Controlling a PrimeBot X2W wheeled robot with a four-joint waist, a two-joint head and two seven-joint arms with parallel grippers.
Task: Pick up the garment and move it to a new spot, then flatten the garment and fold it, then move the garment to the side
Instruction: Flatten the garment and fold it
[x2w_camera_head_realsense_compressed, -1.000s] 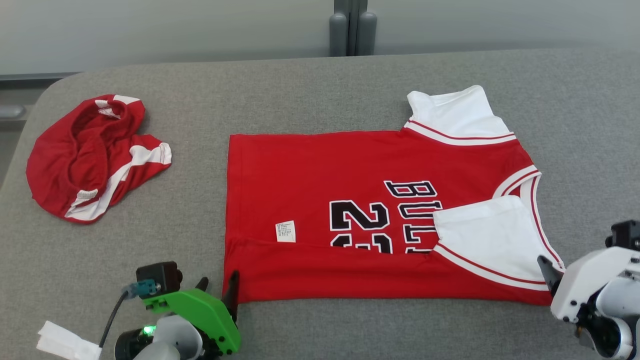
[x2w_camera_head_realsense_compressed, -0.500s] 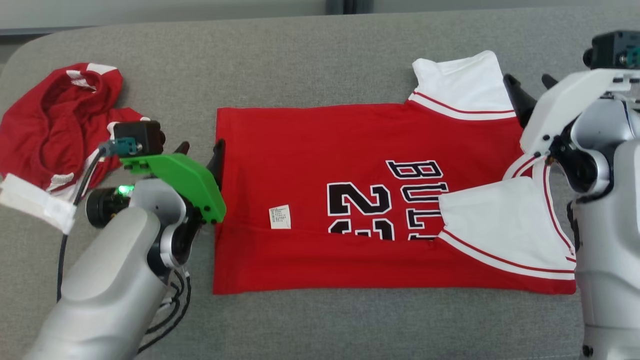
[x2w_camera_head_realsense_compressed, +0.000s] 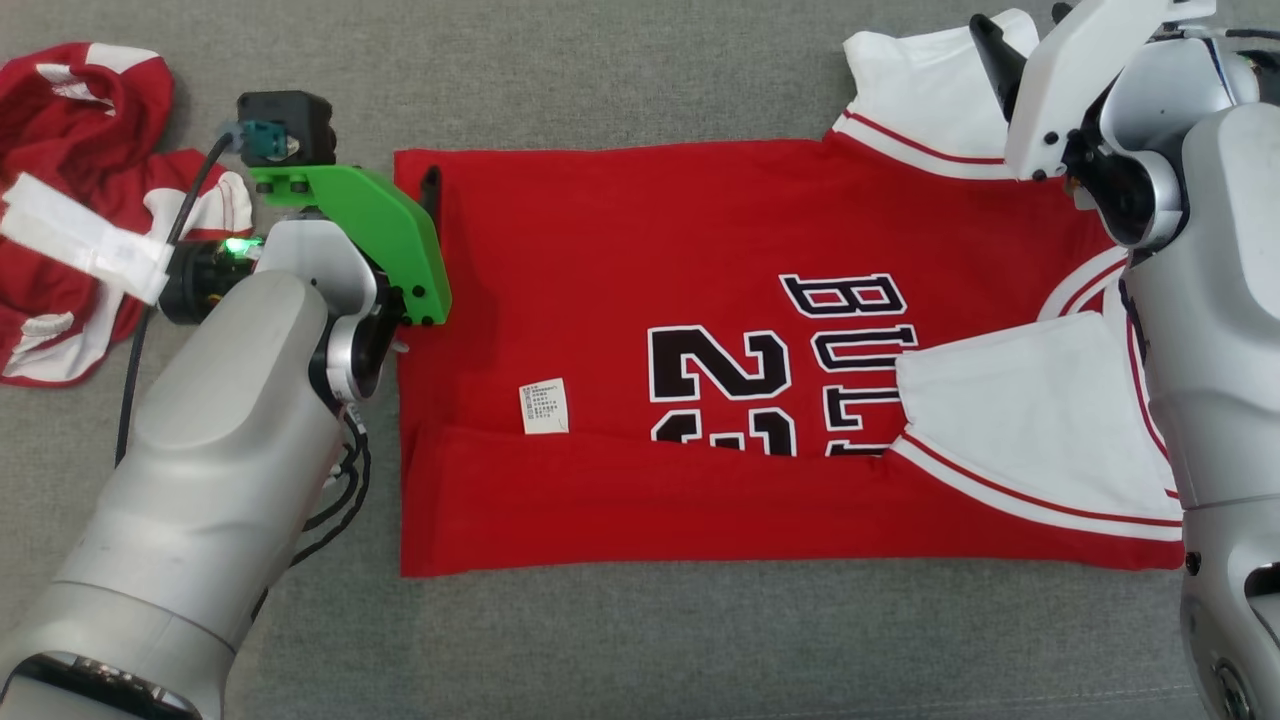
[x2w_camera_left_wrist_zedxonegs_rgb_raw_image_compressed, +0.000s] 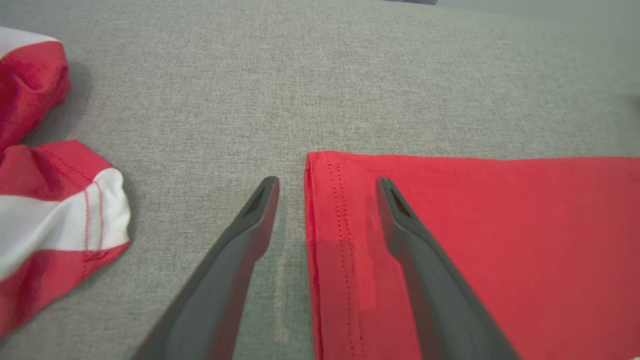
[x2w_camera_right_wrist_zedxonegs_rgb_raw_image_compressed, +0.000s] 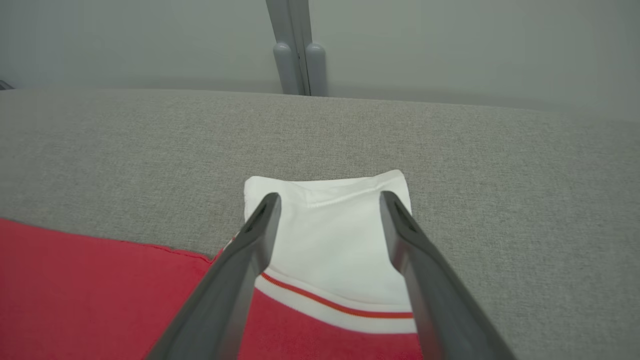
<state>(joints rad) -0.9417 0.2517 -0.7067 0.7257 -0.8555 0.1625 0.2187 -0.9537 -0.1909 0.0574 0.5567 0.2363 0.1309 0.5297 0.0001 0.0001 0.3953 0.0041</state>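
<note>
The garment (x2w_camera_head_realsense_compressed: 640, 300) is a red jersey with white sleeves and black lettering, spread on the grey table with its near edge folded up over the front. My left gripper (x2w_camera_head_realsense_compressed: 405, 185) is open at the jersey's far left corner. In the left wrist view that gripper (x2w_camera_left_wrist_zedxonegs_rgb_raw_image_compressed: 326, 181) straddles the stitched hem of the garment (x2w_camera_left_wrist_zedxonegs_rgb_raw_image_compressed: 500, 225), one finger over the cloth and one over the table. My right gripper (x2w_camera_head_realsense_compressed: 1022, 18) is open over the far white sleeve (x2w_camera_right_wrist_zedxonegs_rgb_raw_image_compressed: 330, 235). In the right wrist view its fingertips (x2w_camera_right_wrist_zedxonegs_rgb_raw_image_compressed: 330, 195) flank the sleeve's end.
A second red and white garment (x2w_camera_head_realsense_compressed: 60, 200) lies crumpled at the far left, close to my left arm, and also appears as a crumpled heap (x2w_camera_left_wrist_zedxonegs_rgb_raw_image_compressed: 45, 210) in the left wrist view. The grey table (x2w_camera_head_realsense_compressed: 640, 640) extends in front. A grey post (x2w_camera_right_wrist_zedxonegs_rgb_raw_image_compressed: 297, 50) stands behind the table's far edge.
Both arms have reached from the jersey's near edge to its far edge, left to the far left corner, right to the far sleeve. The head camera has tilted down. The jersey lies as before.
</note>
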